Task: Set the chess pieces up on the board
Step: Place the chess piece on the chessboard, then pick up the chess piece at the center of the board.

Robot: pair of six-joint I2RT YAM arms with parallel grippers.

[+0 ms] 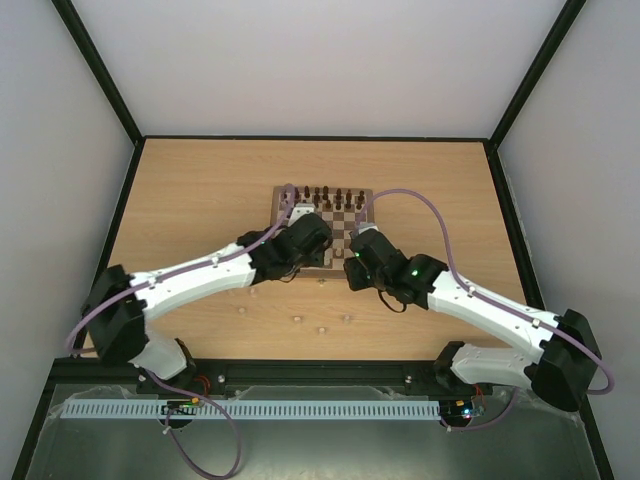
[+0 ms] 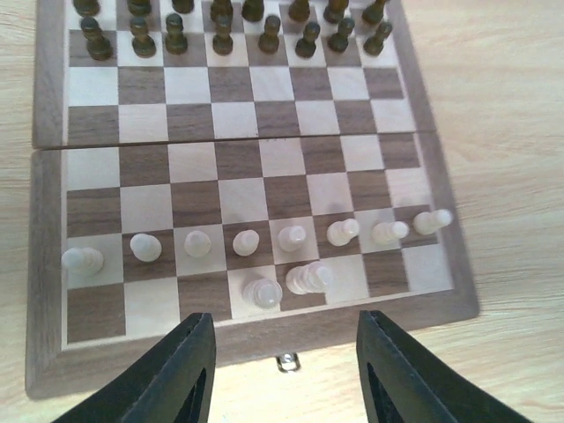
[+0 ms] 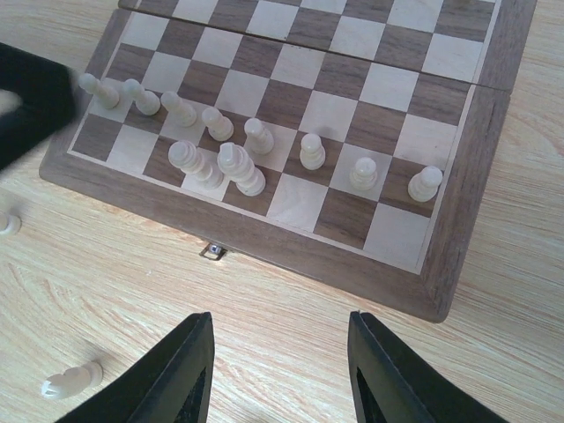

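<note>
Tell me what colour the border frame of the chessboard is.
The border frame is brown wood, seen best in the right wrist view.

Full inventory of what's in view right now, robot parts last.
board: one, dark brown and cream squares with a brown frame, middle of the table
cream pawns: eight, pale cream, in a row on the second-nearest rank
larger cream pieces: two, pale cream, side by side on the nearest rank
dark pieces: two rows, dark brown, at the board's far end; back row partly cut off
loose cream pieces: several, pale cream, on the table in front of the board; one lies on its side
clasp: one, metal, on the board's near edge
table: one, light wood
cables: two, purple, one along each arm
left gripper: black fingers, open, empty
right gripper: black fingers, open, empty
</note>
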